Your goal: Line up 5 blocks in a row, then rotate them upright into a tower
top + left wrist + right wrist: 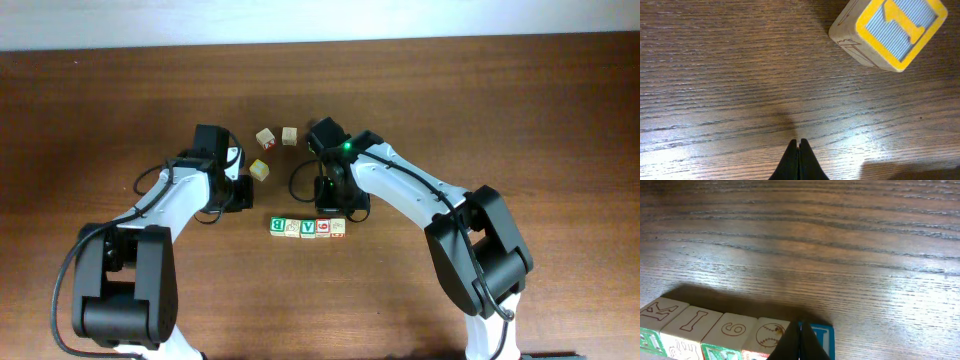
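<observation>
Five blocks lie in a tight row: green B, a pale one, a green letter, a red digit and another pale one. In the right wrist view the same row shows a K, an I, a 6, a baseball and a blue-framed face. My right gripper is shut and empty, its tips over the seam between the baseball and blue-framed blocks. My left gripper is shut on nothing above bare wood.
A yellow-faced cube sits just ahead of the left gripper. Two more cubes lie behind the row near the right arm's wrist. Brown wooden table all round.
</observation>
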Controlling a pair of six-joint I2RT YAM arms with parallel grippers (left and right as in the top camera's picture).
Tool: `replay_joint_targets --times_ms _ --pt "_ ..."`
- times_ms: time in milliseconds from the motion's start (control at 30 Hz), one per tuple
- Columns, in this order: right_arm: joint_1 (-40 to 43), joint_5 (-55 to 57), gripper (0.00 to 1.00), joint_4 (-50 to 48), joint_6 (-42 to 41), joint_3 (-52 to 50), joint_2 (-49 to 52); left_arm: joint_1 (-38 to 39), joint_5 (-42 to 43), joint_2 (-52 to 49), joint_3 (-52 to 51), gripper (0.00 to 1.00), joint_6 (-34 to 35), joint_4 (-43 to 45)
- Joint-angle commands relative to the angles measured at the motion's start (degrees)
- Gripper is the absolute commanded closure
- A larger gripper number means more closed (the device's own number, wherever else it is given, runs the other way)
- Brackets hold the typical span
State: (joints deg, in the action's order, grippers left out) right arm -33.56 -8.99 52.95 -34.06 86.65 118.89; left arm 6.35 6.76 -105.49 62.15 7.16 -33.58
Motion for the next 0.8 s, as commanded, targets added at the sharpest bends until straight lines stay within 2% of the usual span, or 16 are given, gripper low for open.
replay_joint_targets --times_ms 0,233,400,533,667,767 --pt "0.22 0.63 0.96 0.26 -0.81 -0.31 -0.28 -0.17 -0.63 -0.68 0.59 1.0 0.52 -0.04" --pt "0.68 0.68 0.96 0.7 -0.68 0.72 -0.59 -0.17 -0.57 -0.5 0.59 1.0 0.52 -0.79" --pt "5.51 -0.72 0.96 1.57 1.49 2.29 -7.15 -0.17 -0.52 2.12 3.21 1.0 0.52 -4.35" --pt "10.49 -2.21 0.96 7.82 6.88 2.19 -9.86 -0.13 5.18 4.26 4.13 1.0 -0.48 -8.85" --pt "11.13 -5.35 0.96 5.51 8.35 -3.65 -9.77 -0.13 7.87 4.22 2.38 1.0 -4.31 -10.01" --pt "11.15 -8.96 0.96 1.79 8.35 -8.22 -9.77 -0.13 7.98 4.22 0.55 1.0 -4.74 -9.97"
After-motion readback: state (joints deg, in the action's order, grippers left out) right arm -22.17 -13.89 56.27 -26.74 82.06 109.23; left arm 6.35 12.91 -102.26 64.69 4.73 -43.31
